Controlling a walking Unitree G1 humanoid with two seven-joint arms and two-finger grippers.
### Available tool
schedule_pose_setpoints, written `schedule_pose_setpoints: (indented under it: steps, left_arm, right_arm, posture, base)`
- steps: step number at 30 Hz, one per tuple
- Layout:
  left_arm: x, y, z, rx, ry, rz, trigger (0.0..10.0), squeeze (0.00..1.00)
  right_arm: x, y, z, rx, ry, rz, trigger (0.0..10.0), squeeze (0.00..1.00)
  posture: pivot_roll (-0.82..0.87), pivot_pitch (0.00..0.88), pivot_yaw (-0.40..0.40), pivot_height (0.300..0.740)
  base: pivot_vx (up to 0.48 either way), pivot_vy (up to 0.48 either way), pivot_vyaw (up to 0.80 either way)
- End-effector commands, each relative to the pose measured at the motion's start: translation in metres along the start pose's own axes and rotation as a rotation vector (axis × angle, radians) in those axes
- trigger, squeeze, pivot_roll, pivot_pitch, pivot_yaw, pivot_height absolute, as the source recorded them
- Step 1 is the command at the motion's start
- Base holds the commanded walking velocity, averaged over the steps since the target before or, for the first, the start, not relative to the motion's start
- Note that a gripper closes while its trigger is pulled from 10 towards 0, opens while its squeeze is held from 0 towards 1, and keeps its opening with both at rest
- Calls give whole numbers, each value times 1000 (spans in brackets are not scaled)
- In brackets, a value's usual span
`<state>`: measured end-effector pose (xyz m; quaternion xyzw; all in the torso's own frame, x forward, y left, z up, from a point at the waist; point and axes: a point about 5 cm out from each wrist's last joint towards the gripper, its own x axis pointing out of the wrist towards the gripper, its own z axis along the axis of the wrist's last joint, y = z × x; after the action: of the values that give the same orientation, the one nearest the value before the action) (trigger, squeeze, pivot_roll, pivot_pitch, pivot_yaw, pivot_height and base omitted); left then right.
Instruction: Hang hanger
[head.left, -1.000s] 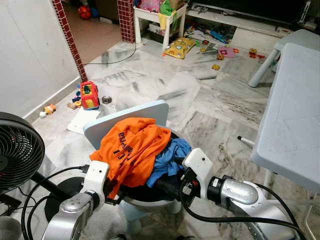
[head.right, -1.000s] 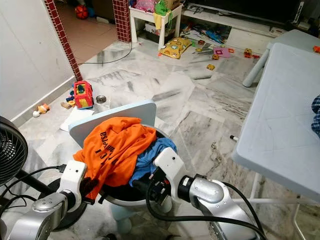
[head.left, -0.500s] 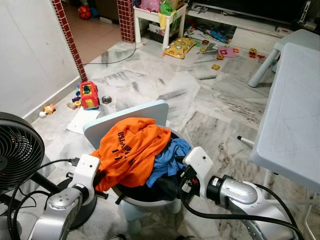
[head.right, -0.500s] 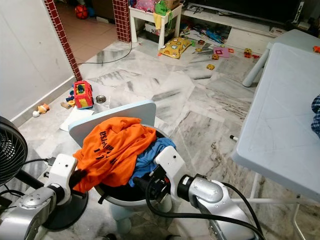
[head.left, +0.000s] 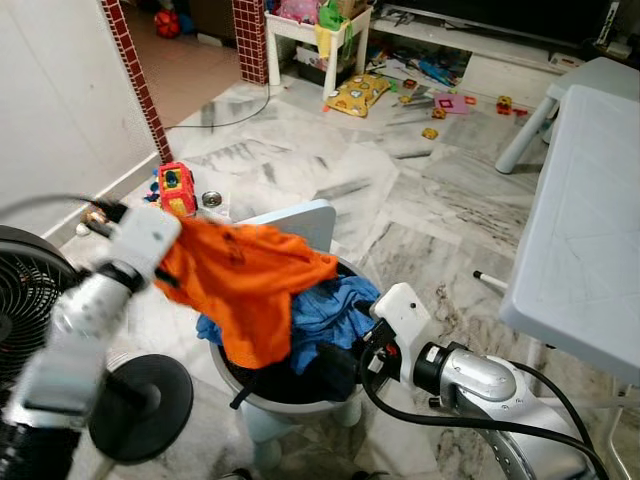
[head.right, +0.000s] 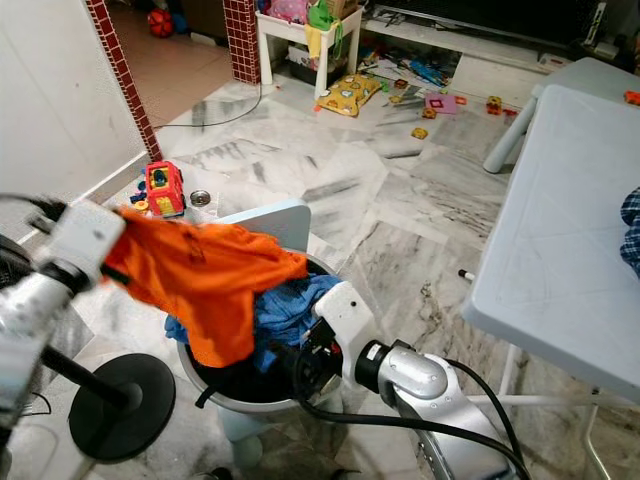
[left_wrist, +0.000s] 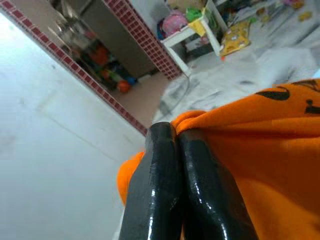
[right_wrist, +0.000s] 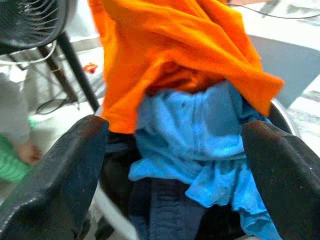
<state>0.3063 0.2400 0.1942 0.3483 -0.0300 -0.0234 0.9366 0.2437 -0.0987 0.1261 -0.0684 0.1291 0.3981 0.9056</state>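
Marble floor under the basket (head.left: 345, 400): left gripper (left_wrist: 175, 150) clamps the orange shirt (head.left: 245, 290) lifted above it, right gripper (right_wrist: 175, 165) open beside; a hanger comes next.

Orange shirt (head.left: 245, 285), apparently lifted, draped.

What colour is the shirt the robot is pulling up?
Orange shirt with black print, clearest in the left wrist view.
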Motion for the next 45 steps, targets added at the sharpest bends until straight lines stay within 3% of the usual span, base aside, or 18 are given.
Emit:
schedule_pose_setpoints:
  steps: [1, 4, 5, 6, 8, 9, 11, 13, 17, 19, 20, 21, 22, 25, 30, 35, 40, 45]
  left_arm:
    - [1, 3, -5, 34, 4, 1, 0, 0]
    - [15, -3, -1, 134, -61, -84, 0, 0]
    - [21, -9, 3, 159, -95, -130, 0, 0]
    - [29, -26, 11, 194, -155, -246, 0, 0]
    - [31, -32, 14, 204, -174, -279, 0, 0]
    - [33, -57, 26, 236, -248, -418, 0, 0]
    - [30, -86, 35, 255, -318, -587, 0, 0]
    - [28, -96, 37, 262, -345, -640, 0, 0]
    - [3, -152, 49, 247, -461, -961, 0, 0]
    - [-9, -170, 50, 229, -495, -1089, 0, 0]
    - [-23, -183, 49, 201, -520, -1199, 0, 0]
    - [-23, -183, 49, 201, -520, -1199, 0, 0]
    - [-37, -192, 48, 168, -520, -1306, 0, 0]
    - [-49, -196, 43, 120, -498, -1393, 0, 0]
    - [-49, -190, 37, 84, -461, -1386, 0, 0]
    - [-30, -159, 25, 25, -400, -1155, 0, 0]
    - [-28, -140, 14, -27, -353, -1039, 0, 0]
    - [-24, -123, 0, -69, -281, -848, 0, 0]
  right_arm:
    - [0, -5, 3, -10, -11, -33, 10000, 0]
    - [0, -7, 5, -7, -29, -65, 10000, 0]
    - [0, -8, 6, -8, -33, -74, 10000, 0]
    - [0, -10, 6, -9, -36, -92, 10000, 0]
    - [-1, -10, 6, -10, -37, -98, 10000, 0]
    - [-2, -13, 7, -11, -41, -118, 10000, 0]
    - [-2, -14, 8, -12, -44, -136, 10000, 0]
    - [-3, -15, 9, -14, -46, -142, 10000, 0]
    - [-3, -17, 9, -14, -48, -167, 10000, 0]
    - [-3, -17, 9, -16, -47, -173, 10000, 0]
    - [-3, -17, 9, -16, -46, -175, 10000, 0]
    - [-3, -17, 9, -16, -46, -175, 10000, 0]
    - [-3, -17, 8, -17, -44, -176, 10000, 0]
    - [-3, -16, 7, -21, -42, -175, 10000, 0]
    - [-2, -16, 7, -24, -41, -173, 10000, 0]
    - [0, -16, 7, -29, -43, -163, 10000, 0]
    - [0, -17, 7, -40, -46, -175, 10000, 0]
    - [-3, -36, 16, -52, -99, -307, 10000, 0]
  posture:
    - [-113, 140, -8, 740]
    - [-115, 140, -7, 740]
    - [-120, 142, -6, 740]
    - [-125, 142, -6, 740]
    - [-125, 142, -6, 740]
    - [-136, 144, -4, 740]
    - [-141, 144, -2, 740]
    - [-141, 144, -2, 740]
    - [-154, 149, 2, 740]
    - [-156, 150, 2, 740]
    - [-156, 151, 0, 740]
    - [-156, 151, 0, 740]
    - [-156, 152, -1, 740]
    - [-151, 152, -4, 740]
    - [-144, 149, -7, 740]
    - [-136, 143, -12, 740]
    - [-135, 139, -15, 740]
    - [-132, 135, -20, 740]
  base:
    - [0, 0, 0]
    - [0, 0, 0]
    - [0, 0, 0]
    - [0, 0, 0]
    - [0, 0, 0]
    - [0, 0, 0]
    - [0, 0, 0]
    - [0, 0, 0]
    - [0, 0, 0]
    - [0, 0, 0]
    - [0, 0, 0]
    - [0, 0, 0]
    - [0, 0, 0]
    - [0, 0, 0]
    - [0, 0, 0]
    - [0, 0, 0]
    - [0, 0, 0]
    - [0, 0, 0]
